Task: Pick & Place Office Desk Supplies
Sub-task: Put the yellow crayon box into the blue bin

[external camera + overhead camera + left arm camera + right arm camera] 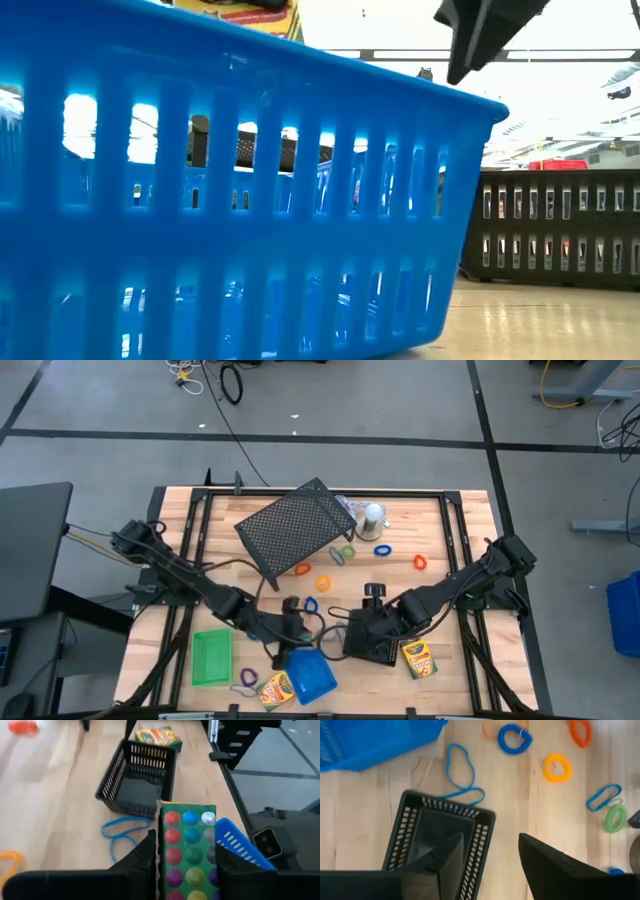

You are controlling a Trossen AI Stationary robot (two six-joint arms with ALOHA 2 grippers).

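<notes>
My left gripper (186,851) is shut on a crayon box (187,835) whose face shows rows of coloured dots; it hovers beside the blue tray (312,676). My right gripper (490,842) is open over the black mesh tray (440,827). One finger is above the tray's inside and the other outside its wall; whether either touches it does not show. The tray stands on the table. A second crayon box (419,659) lies right of it and a third (274,688) left of the blue tray. A blue loop (462,772) lies flat nearby, and the green tray (211,657) sits near the left. My left gripper pinches the crayon box between its two fingers, one on each long side edge (163,857). The dotted face shows between the fingers and the box's free end (187,810) sticks out beyond the fingertips. The box is off the table.
The large black mesh rack (295,525) lies tilted at the table's far middle, with a silver dome (372,515) beside it. Orange, blue, green and yellow loops (557,767) are scattered between the rack and the trays. In the low view the blue tray (220,200) fills most of the picture.
</notes>
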